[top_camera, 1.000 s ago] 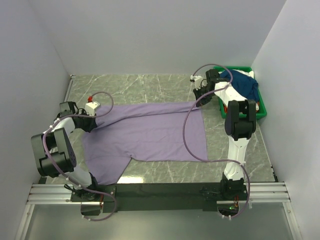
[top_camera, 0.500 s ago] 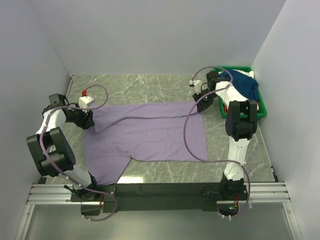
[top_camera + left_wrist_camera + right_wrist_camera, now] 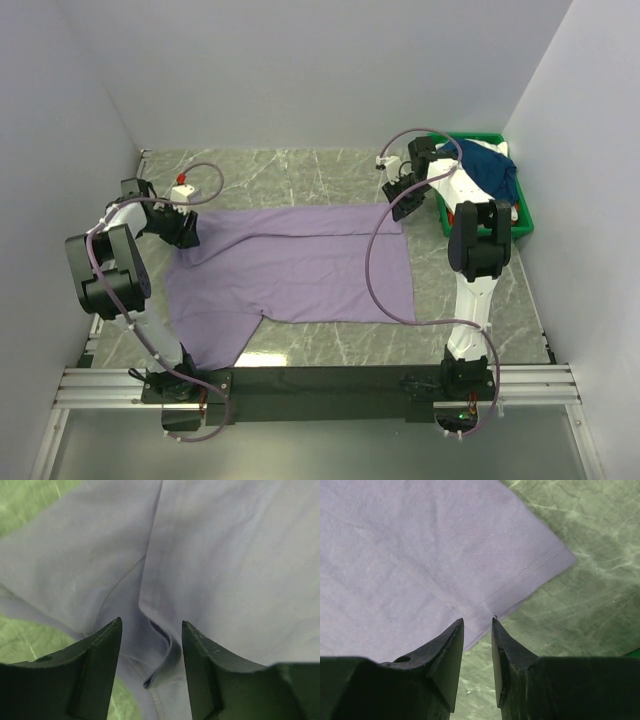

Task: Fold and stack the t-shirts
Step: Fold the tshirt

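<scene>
While lavender t-shirt (image 3: pixel 300 265) lies spread beside green bin (image 3: pixel 524 222), left gripper (image 3: pixel 152 621) wide open over a wrinkle farthest from bin, right gripper (image 3: pixel 478 620) barely parted and empty at bin-side hem, a thin edge bite may slip, skewing the fold.

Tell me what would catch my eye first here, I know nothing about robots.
A big lavender t-shirt lies spread flat across the marble-patterned table, filling the middle. The left gripper sits at its far left edge and the right gripper at its far right corner, both open. At the far right, a green bin holds a navy shirt.
</scene>
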Available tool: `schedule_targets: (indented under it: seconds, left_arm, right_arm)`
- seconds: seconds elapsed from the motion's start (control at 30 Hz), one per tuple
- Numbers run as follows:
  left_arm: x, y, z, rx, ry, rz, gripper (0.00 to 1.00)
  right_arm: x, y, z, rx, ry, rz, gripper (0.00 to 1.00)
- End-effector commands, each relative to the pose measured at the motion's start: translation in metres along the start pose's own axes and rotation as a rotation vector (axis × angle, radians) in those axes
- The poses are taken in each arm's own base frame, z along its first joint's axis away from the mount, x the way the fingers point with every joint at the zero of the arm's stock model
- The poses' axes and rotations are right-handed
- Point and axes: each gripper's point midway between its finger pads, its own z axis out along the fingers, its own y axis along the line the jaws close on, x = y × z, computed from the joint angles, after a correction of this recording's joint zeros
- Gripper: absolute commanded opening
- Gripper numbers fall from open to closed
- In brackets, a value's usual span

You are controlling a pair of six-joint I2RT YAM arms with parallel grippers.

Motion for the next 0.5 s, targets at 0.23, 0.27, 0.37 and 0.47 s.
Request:
schedule_targets:
  seconds: [0.23, 0.27, 0.37, 0.47]
  left_arm:
    - [0.013, -0.044, -0.027, 0.138, 0.049, 0.135, 0.12]
    - [0.017, -0.052, -0.031, 0.157, 0.058, 0.148, 0.1]
    - [0.033, -0.072, -0.04, 0.195, 0.076, 0.257, 0.07]
    - [0.055, -0.086, -0.045, 0.206, 0.108, 0.393, 0.08]
  right_arm:
    - [-0.004, -0.001, 0.0, 0.016, 0.007, 0.008, 0.34]
    - [-0.004, -0.002, 0.0, 0.017, 0.008, 0.008, 0.34]
    - [-0.003, 0.0, -0.003, 0.013, 0.009, 0.005, 0.33]
    - [0.0, 0.002, -0.003, 0.008, 0.014, 0.003, 0.33]
